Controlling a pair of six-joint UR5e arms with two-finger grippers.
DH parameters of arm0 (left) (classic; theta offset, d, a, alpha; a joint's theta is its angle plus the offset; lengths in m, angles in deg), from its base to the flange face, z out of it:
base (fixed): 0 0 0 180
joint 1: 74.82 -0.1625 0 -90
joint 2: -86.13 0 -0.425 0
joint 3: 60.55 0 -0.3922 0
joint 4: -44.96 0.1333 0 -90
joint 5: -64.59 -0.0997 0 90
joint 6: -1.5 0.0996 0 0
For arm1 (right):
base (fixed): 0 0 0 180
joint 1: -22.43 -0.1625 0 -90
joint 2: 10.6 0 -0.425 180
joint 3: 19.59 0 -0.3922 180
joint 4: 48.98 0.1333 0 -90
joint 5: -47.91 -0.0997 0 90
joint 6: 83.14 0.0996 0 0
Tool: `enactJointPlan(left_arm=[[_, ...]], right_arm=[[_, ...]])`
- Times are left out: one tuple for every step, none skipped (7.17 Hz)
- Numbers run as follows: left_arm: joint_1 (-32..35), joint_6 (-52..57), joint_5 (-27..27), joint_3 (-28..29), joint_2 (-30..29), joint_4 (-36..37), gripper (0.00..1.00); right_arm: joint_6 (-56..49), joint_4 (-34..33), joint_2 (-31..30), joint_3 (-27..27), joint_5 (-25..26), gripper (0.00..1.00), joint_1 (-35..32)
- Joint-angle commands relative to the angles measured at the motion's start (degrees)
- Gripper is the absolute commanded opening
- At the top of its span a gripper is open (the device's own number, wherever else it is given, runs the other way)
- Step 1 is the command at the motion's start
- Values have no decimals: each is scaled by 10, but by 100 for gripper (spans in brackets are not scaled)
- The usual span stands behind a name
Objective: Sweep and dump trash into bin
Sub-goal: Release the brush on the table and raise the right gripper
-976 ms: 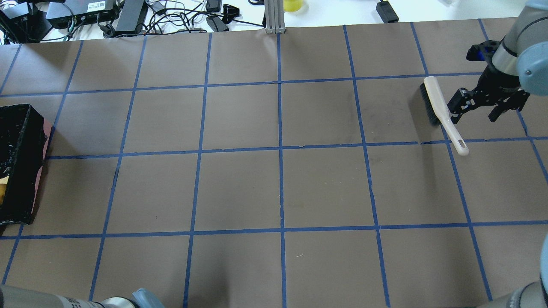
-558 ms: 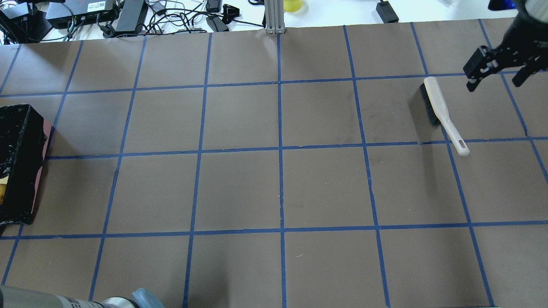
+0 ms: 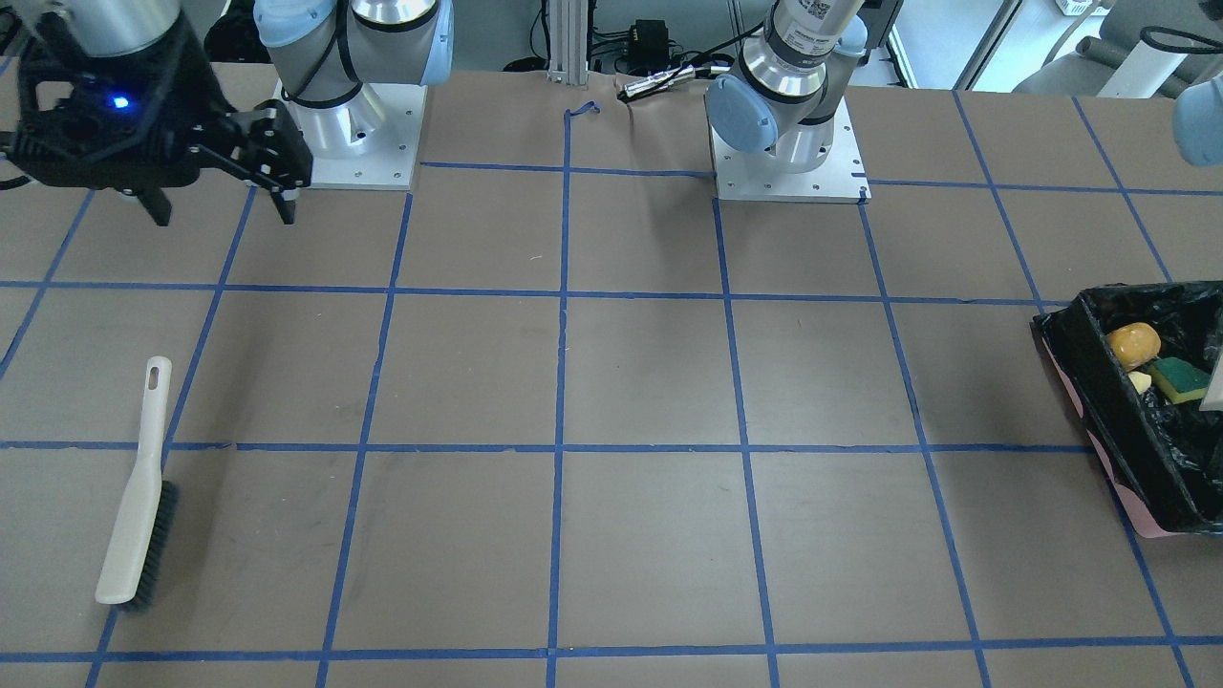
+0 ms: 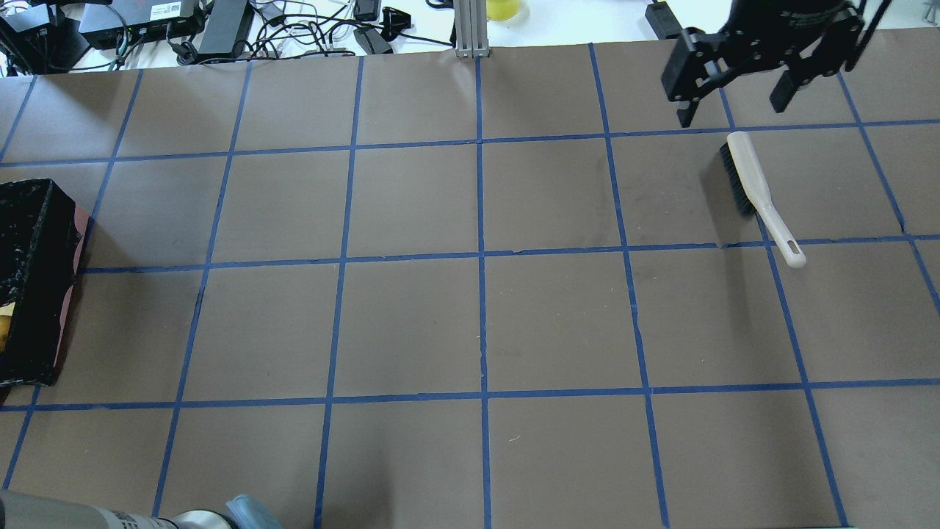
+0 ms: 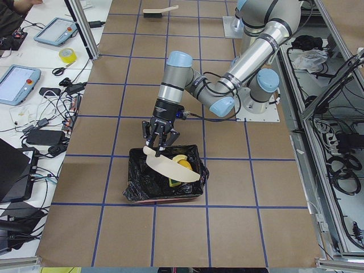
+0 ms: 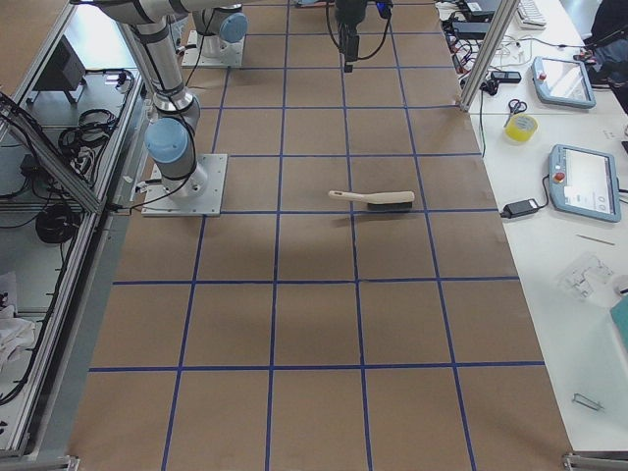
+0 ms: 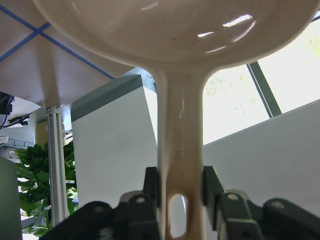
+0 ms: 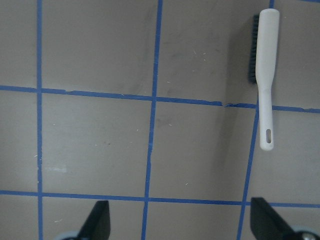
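The bin (image 3: 1099, 401), a box lined with black plastic and pinkish outside, stands at the table's end on my left; it also shows in the overhead view (image 4: 33, 279). Inside lie the golden-brown lump (image 3: 1134, 344), the pale cream piece (image 3: 1139, 381) and the yellow-green sponge (image 3: 1180, 380). My left gripper (image 5: 159, 149) is shut on the handle of a beige dustpan (image 5: 170, 168), held tilted over the bin; the wrist view shows the handle between the fingers (image 7: 153, 187). My right gripper (image 4: 731, 110) is open and empty, raised above the table beyond the brush.
A white hand brush with black bristles (image 4: 749, 180) lies flat on the table on my right side, also seen in the right wrist view (image 8: 265, 65). Cables and devices (image 4: 183, 26) lie beyond the far edge. Blue tape lines grid the brown table.
My right gripper has lifted away from the brush handle and moved toward the far edge and inward, staying open. The brush and bin have not moved.
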Motion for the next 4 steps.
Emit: enactJointPlan(left_arm=[[-2, 7, 41, 8, 0, -20, 0], [-2, 7, 49, 20, 0, -59, 0], [-1, 5, 105, 59, -10, -105, 0], [1, -7, 127, 132, -23, -228, 0]], right_arm=[[20, -10, 5, -6, -8, 100, -31], [17, -3, 3, -13, -7, 99, -30], [11, -11, 4, -21, -11, 99, -30], [12, -45, 6, -29, -42, 99, -30]])
